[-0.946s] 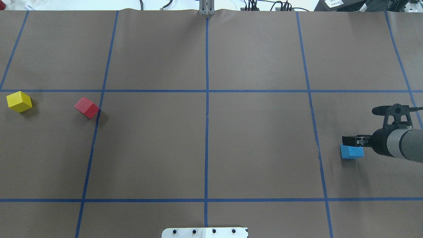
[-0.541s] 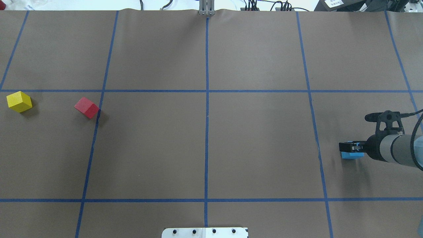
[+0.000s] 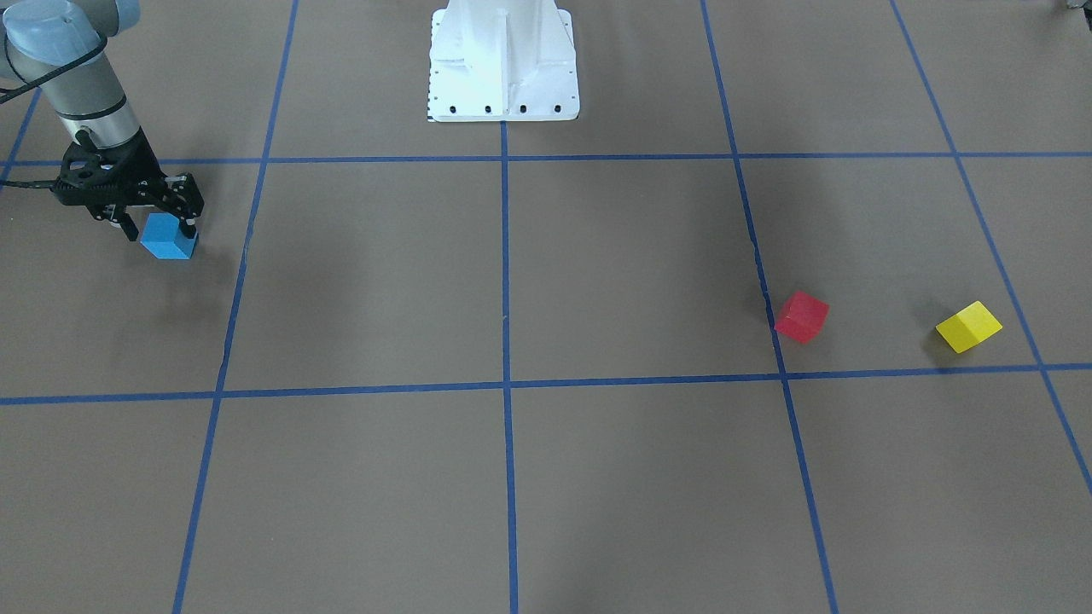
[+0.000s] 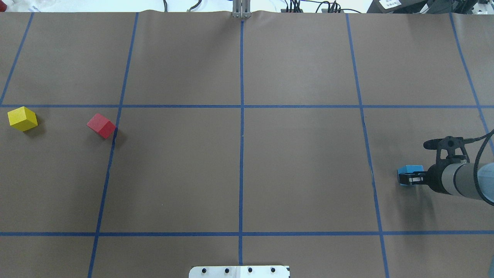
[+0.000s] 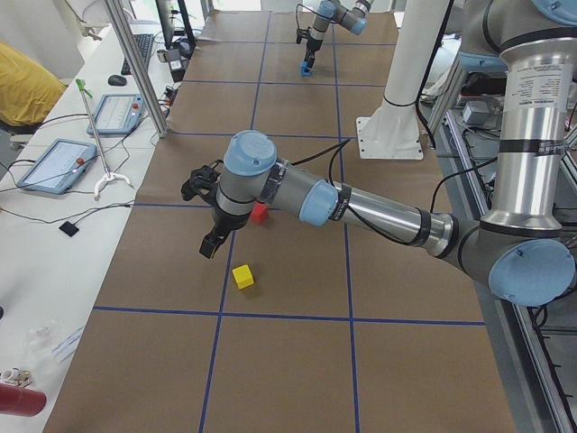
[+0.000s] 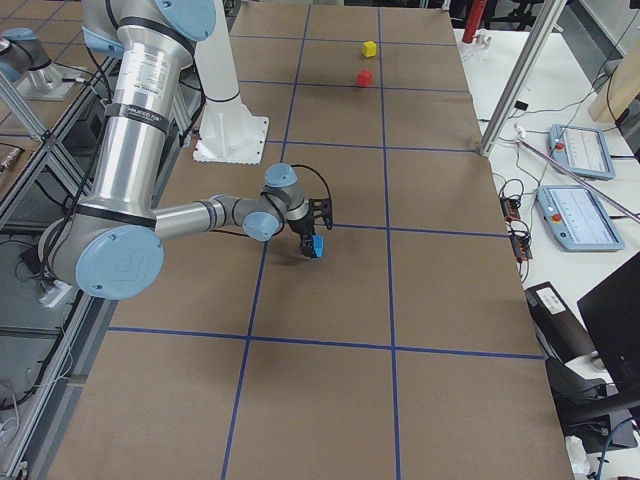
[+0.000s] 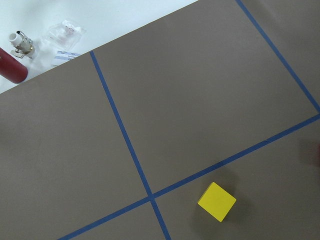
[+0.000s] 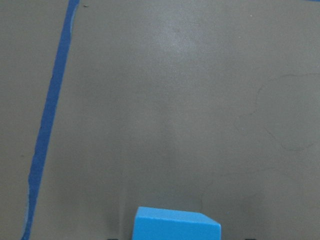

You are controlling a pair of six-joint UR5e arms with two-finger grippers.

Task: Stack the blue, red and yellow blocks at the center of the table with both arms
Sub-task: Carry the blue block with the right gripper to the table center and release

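The blue block (image 3: pixel 168 239) sits on the table at the robot's far right; it also shows in the overhead view (image 4: pixel 410 169) and at the bottom of the right wrist view (image 8: pixel 175 224). My right gripper (image 3: pixel 162 232) is low over it, open, with a finger on each side and a gap to the block. The red block (image 4: pixel 101 126) and the yellow block (image 4: pixel 22 118) lie apart at the far left. My left gripper (image 5: pixel 209 245) hovers above the table near the yellow block (image 5: pixel 242 276); I cannot tell whether it is open or shut. The left wrist view shows the yellow block (image 7: pixel 217 201).
The white robot base plate (image 4: pixel 239 271) is at the near middle edge. Blue tape lines mark a grid on the brown table cover (image 4: pixel 301 170). A red cylinder (image 7: pixel 12 70) and a plastic bag lie beyond the table's far edge, at the left.
My right gripper has come down and shifted slightly toward the robot, from just beyond the blue block to straddling it. The blocks have not moved.
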